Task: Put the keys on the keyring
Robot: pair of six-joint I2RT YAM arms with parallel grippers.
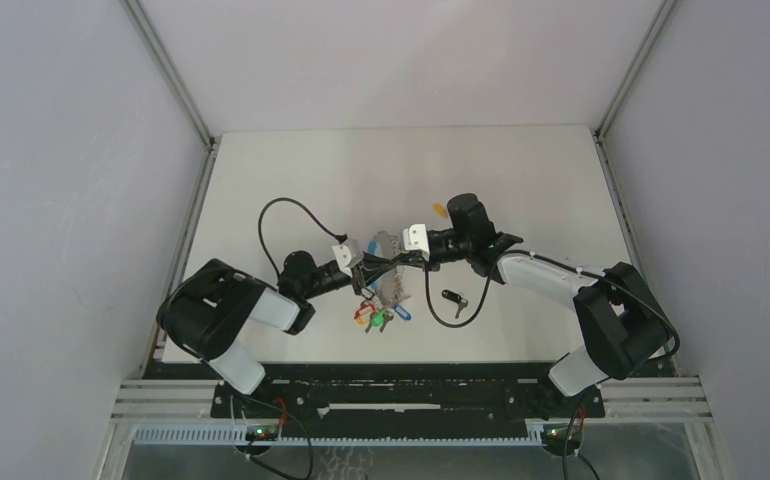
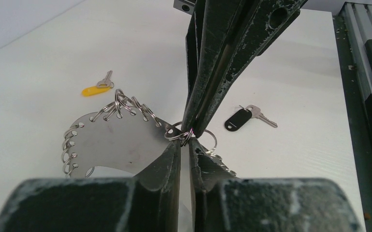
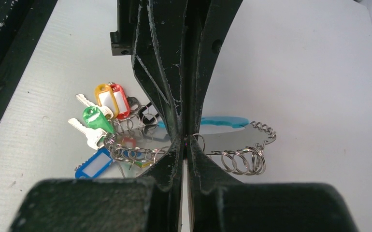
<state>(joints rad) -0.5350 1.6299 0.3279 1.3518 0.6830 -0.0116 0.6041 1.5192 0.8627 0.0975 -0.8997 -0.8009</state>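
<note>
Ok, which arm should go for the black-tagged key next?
Right, probably. The black-tagged key lies on the right arm's side of the keyring, close to the right tool; the left tool would have to cross over it.

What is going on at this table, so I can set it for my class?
Two robot arms meet over the middle of the table. The right gripper is shut on a small split ring of the keyring, and the left gripper pinches the bunch at the same spot from the opposite side. A yellow-tagged key and a black-tagged key lie loose on the table, not yet on the keyring.
</note>
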